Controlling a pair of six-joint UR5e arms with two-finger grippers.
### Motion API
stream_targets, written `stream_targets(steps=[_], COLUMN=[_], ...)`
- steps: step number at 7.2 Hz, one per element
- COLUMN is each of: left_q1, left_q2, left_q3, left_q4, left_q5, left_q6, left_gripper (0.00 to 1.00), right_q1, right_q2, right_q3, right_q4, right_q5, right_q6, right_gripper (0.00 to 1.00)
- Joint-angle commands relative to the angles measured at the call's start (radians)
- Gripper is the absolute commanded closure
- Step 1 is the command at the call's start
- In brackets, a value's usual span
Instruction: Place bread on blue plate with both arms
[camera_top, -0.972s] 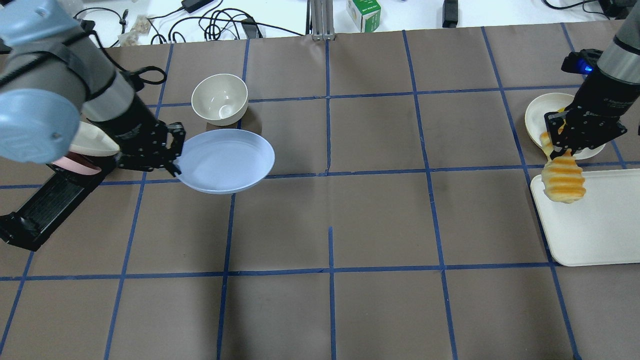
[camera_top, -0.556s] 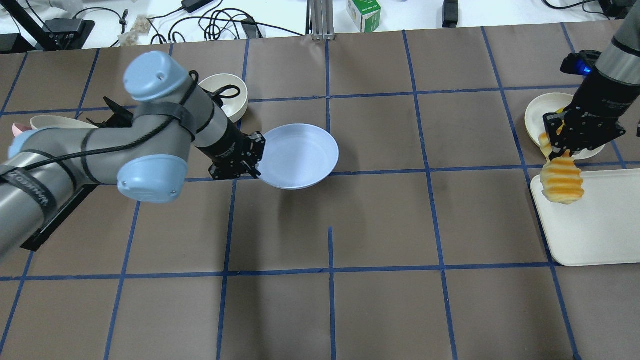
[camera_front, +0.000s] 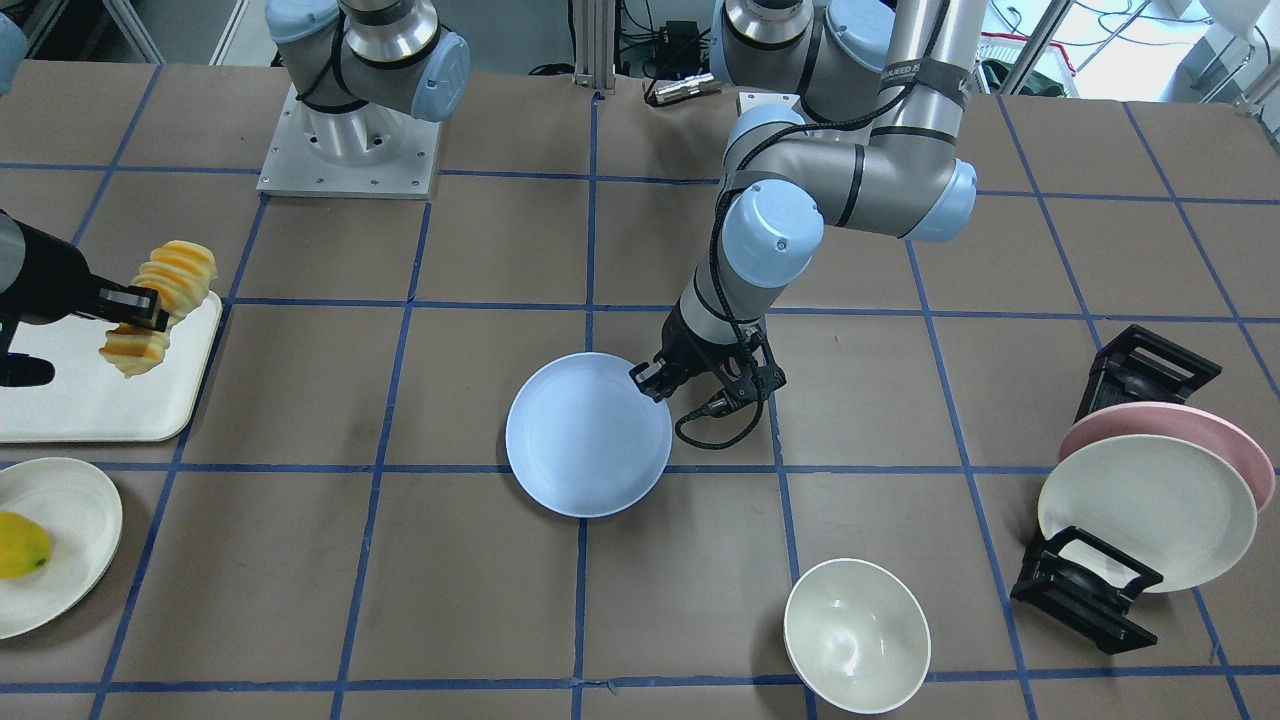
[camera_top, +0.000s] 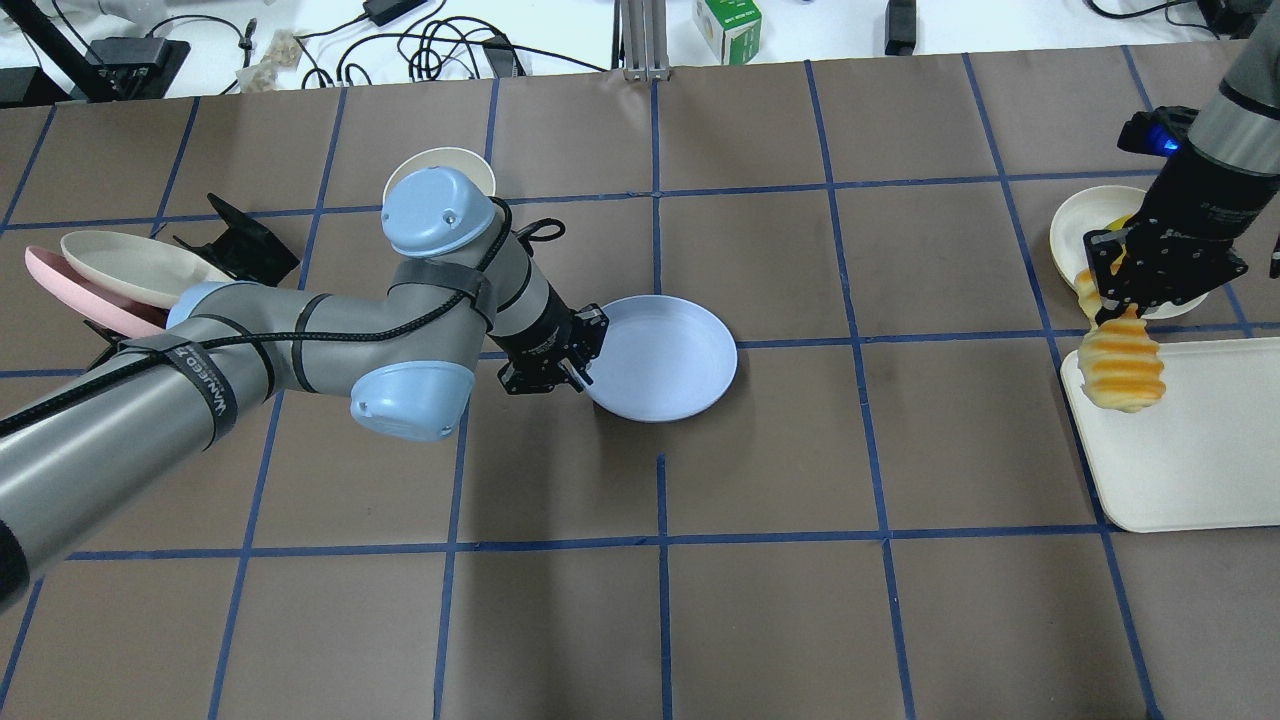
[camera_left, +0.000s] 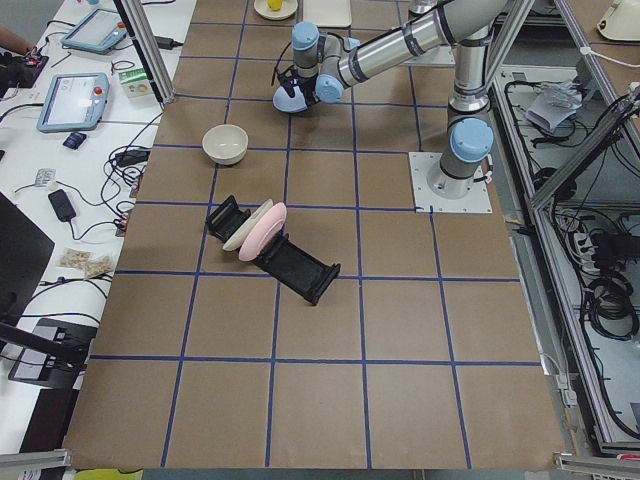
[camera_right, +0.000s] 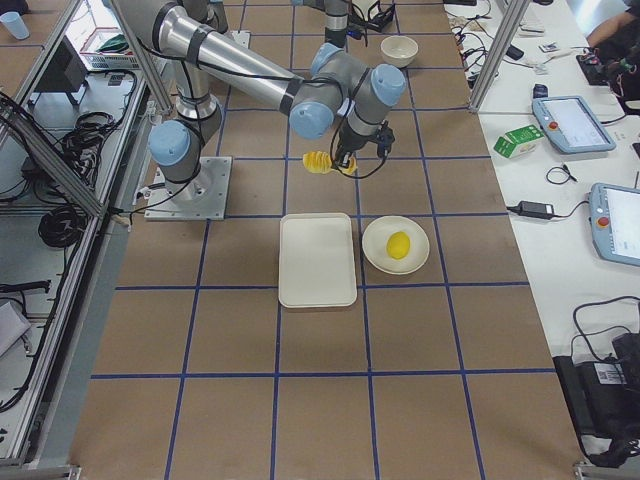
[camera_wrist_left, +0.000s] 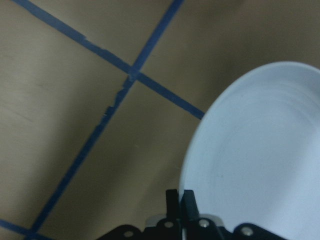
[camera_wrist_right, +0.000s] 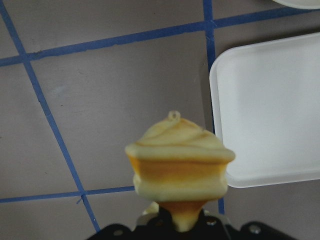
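Gap: bread (camera_top: 1124, 372) hangs well right of blue plate (camera_top: 665, 355).
Your right gripper (camera_top: 1116, 316) pinches its middle, long axis down; left gripper (camera_top: 582, 377) pinches the plate rim.

The left arm (camera_top: 250, 350) comes in low from the left side and reaches to the middle of the table. It bends sharply partway along, and the last part slants down. At its end is the left gripper (camera_top: 578, 372). Its two fingers (camera_wrist_left: 173, 200) are pinched close together on the rim of the blue plate (camera_top: 670, 350).

The right arm (camera_top: 1215, 160) comes in from the far right side and points down. The right gripper (camera_top: 1112, 312) hangs under it. Its fingers squeeze the middle of the bread (camera_top: 1125, 368) and hold it up in the air, with the loaf sticking out past the tips.
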Motion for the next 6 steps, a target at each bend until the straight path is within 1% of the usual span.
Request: stream_targets(steps=[1, 2, 3, 4, 5, 6], left_q1=[-0.001, 0.022, 0.073, 0.138, 0.201, 0.230], left_q2=[-0.005, 0.015, 0.030, 0.064, 0.093, 0.139], left_q3=[0.012, 0.021, 0.047, 0.052, 0.063, 0.084], left_q4=[0.014, 0.014, -0.007, -0.017, -0.015, -0.052], left_q5=[-0.002, -0.003, -0.006, -0.002, -0.003, 0.023], left_q6=[0.018, 0.044, 0.114, 0.267, 0.379, 0.448], left_gripper=[0.00, 0.00, 0.00, 0.00, 0.00, 0.00], right_q1=[0.008, 0.040, 0.099, 0.176, 0.254, 0.343], right_q2=[-0.003, -0.013, -0.044, -0.053, -0.058, -0.052], right_q3=[-0.006, -0.012, -0.011, -0.012, -0.014, -0.035], right_q4=[0.002, -0.001, -0.002, -0.008, -0.014, -0.056], right_q5=[0.016, 0.017, 0.030, 0.036, 0.086, 0.102], right_q6=[0.019, 0.025, 0.133, 0.254, 0.287, 0.304], right_gripper=[1.00, 1.00, 1.00, 1.00, 1.00, 1.00])
